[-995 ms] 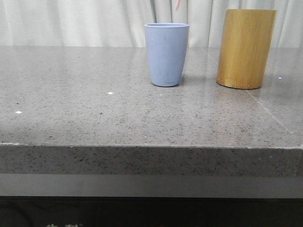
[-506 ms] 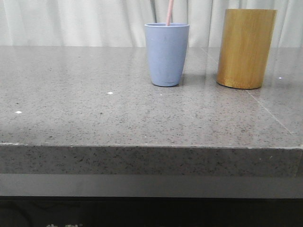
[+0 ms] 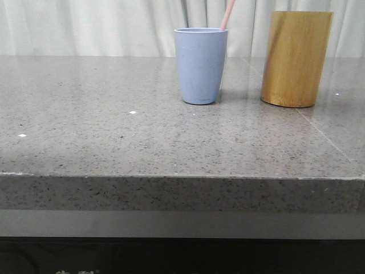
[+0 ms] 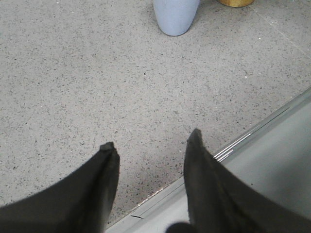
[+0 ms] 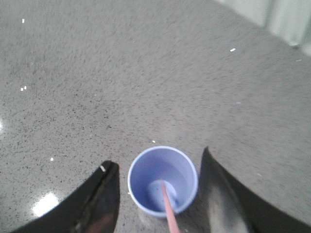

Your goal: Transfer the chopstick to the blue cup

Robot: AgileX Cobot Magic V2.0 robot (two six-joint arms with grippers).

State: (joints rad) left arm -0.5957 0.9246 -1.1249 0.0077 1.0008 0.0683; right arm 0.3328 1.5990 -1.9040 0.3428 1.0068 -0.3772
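The blue cup (image 3: 200, 65) stands upright on the grey stone table, mid-back. A pale pink chopstick (image 3: 227, 15) leans out of its right rim. In the right wrist view the cup (image 5: 146, 174) is seen from above with the chopstick (image 5: 168, 204) resting inside, its tip on the cup's floor. My right gripper (image 5: 158, 167) is open high above the cup, fingers apart and clear of the stick. My left gripper (image 4: 150, 143) is open and empty over the table's front edge; the cup's base (image 4: 175, 17) lies far ahead of it. Neither gripper shows in the front view.
A taller tan wooden cylinder (image 3: 296, 58) stands to the right of the blue cup, its base also in the left wrist view (image 4: 235, 2). White curtains hang behind the table. The table's front edge (image 4: 243, 141) has a metal strip.
The chopstick came down into the blue cup, stood near upright, and has now tipped to lean against the right rim, let go by the right gripper.
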